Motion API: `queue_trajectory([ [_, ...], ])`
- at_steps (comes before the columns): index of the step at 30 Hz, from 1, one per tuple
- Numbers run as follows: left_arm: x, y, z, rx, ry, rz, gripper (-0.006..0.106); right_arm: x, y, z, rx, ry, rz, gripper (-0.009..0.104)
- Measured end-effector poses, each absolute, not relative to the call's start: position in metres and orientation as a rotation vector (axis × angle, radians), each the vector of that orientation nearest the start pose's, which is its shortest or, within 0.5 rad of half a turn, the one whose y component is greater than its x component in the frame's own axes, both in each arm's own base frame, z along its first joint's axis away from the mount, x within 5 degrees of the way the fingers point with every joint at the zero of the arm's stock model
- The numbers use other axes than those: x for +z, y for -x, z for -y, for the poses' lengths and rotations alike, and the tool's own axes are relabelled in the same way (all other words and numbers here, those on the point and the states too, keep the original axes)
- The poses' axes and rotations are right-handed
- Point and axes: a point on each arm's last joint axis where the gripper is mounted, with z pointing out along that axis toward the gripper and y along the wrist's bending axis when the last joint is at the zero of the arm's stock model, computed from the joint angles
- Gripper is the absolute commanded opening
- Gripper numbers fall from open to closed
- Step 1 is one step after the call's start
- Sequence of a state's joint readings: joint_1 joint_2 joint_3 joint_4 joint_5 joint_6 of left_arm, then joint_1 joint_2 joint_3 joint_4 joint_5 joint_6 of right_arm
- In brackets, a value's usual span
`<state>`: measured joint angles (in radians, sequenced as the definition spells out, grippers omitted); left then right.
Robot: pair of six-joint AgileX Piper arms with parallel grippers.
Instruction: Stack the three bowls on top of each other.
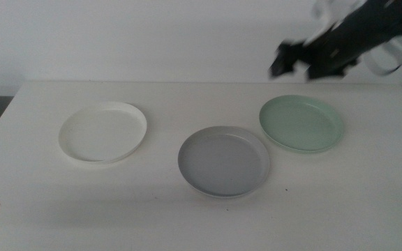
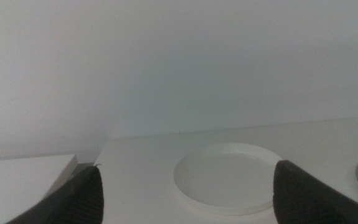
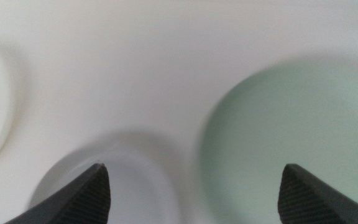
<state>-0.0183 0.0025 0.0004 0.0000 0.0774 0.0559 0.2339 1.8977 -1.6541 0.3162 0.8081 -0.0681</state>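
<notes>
Three shallow round bowls lie apart on the white table, none stacked. The white plate-like bowl is at the left, the grey shallow bowl is near the middle and nearest the camera, and the pale mint green bowl is at the right, a bit farther back. Grey and green sit close together but not touching; white is well apart from both.

The right gripper hangs in the air at the far right, above and just behind the green bowl, blurred in the middle view. Its wrist view shows the two dark jaws spread wide, holding nothing, with the green bowl and grey bowl below.

The left gripper waits raised at the near left; only a dark tip shows at the bottom left of the middle view. Its jaws stand wide apart, empty, with the white bowl on the table beyond them.
</notes>
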Motion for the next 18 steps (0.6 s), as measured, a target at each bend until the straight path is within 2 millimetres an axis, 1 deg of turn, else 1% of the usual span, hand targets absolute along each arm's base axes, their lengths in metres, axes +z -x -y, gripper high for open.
queue_trajectory([
  [2, 0.206, -0.057, 0.001, 0.03, -0.058, -1.563, 0.094, 0.31, -0.422, -0.096, 0.366, 0.143, -2.5, 0.078],
  [3, 0.206, -0.057, 0.001, 0.03, -0.058, -1.563, 0.094, 0.316, -0.425, -0.086, 0.322, 0.124, -2.5, 0.078],
  [5, 0.206, -0.057, 0.001, 0.03, -0.058, -1.563, 0.094, 0.321, -0.435, -0.063, 0.21, 0.077, -2.503, 0.078],
  [6, 0.206, -0.057, 0.001, 0.03, -0.058, -1.563, 0.094, 0.322, -0.439, -0.056, 0.171, 0.062, -2.502, 0.078],
  [7, 0.206, -0.057, 0.001, 0.03, -0.058, -1.563, 0.094, 0.319, -0.445, -0.046, 0.133, 0.041, -2.512, 0.078],
  [9, 0.206, -0.057, 0.001, 0.03, -0.058, -1.563, 0.094, 0.308, -0.455, -0.035, 0.092, 0.015, -2.543, 0.077],
  [10, 0.206, -0.057, 0.001, 0.03, -0.058, -1.563, 0.094, 0.299, -0.461, -0.031, 0.08, 0.003, -2.564, 0.076],
  [14, 0.206, -0.057, 0.001, 0.03, -0.058, -1.563, 0.094, 0.251, -0.48, -0.023, 0.062, -0.023, -2.678, 0.072],
  [18, 0.206, -0.057, 0.001, 0.03, -0.058, -1.563, 0.094, 0.211, -0.489, -0.02, 0.053, -0.034, -2.763, 0.071],
])
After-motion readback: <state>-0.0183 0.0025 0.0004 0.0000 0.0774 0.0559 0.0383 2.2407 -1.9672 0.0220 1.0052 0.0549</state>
